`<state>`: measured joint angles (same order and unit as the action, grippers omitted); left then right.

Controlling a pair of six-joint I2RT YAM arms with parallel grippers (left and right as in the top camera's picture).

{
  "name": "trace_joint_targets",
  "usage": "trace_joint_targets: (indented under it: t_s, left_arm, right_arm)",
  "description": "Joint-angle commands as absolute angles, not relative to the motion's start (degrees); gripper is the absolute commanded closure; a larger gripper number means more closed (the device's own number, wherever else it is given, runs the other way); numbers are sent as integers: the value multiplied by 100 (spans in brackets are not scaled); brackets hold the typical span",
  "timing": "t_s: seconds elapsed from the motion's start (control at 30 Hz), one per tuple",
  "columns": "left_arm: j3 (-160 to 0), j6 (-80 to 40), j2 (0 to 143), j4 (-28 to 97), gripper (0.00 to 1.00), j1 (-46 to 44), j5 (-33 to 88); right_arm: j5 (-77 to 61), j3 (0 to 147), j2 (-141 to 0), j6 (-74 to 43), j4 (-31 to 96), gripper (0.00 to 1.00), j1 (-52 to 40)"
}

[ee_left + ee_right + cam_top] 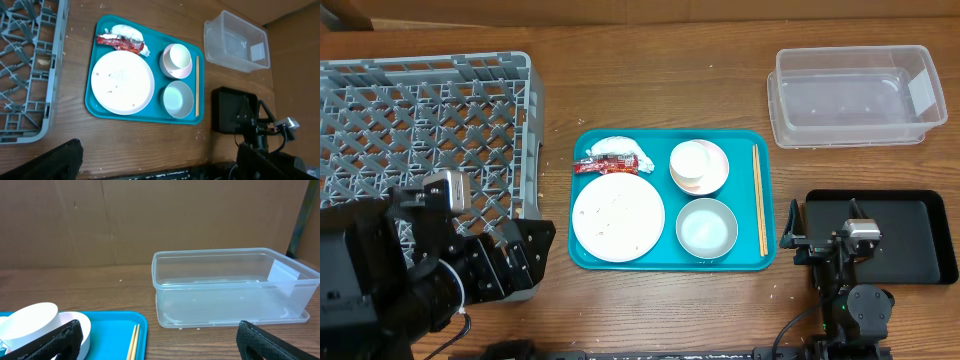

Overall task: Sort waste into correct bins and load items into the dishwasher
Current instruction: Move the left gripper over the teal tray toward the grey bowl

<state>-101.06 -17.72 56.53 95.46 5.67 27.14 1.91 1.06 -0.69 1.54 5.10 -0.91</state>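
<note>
1 plate (618, 217) w/ crumbs (118, 75) on teal tray (658, 142)

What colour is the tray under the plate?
The tray is teal, clearest in the overhead view.

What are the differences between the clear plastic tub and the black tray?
The clear tub is see-through, while the black tray is opaque and dark. The clear tub has tall walls; the black tray is shallow. The clear tub sits farther from the robot, the black tray nearer. Both are rectangular with rounded corners.
</note>
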Motion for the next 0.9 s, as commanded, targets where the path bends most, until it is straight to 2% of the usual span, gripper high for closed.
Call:
trace_joint_targets:
  t_s: [0.0, 0.17, 0.33, 0.43, 0.53, 0.73, 0.87]
  left_arm:
    - [-10285, -1498, 5583, 9312, 0, 598, 2816]
    - [-10283, -1243, 5708, 8267, 0, 598, 2917]
    - [-10283, -1240, 6145, 7432, 0, 578, 4252]
    - [-10283, -1225, 6554, 7397, 0, 158, 5177]
    - [-10283, -1184, 6928, 7769, 0, -851, 4150]
    - [-10283, -2637, 7607, 8270, 0, -3463, -169]
    - [-10283, -2897, 8110, 8403, 0, -4418, -1623]
  right_arm:
    - [233, 47, -16, 176, 467, 0, -128]
    - [233, 47, -16, 176, 467, 0, -128]
    - [233, 47, -16, 176, 467, 0, -128]
    - [233, 47, -16, 176, 467, 0, -128]
    - [233, 45, -16, 176, 467, 0, -128]
    - [233, 47, -16, 176, 467, 0, -128]
    - [233, 47, -16, 176, 467, 0, -128]
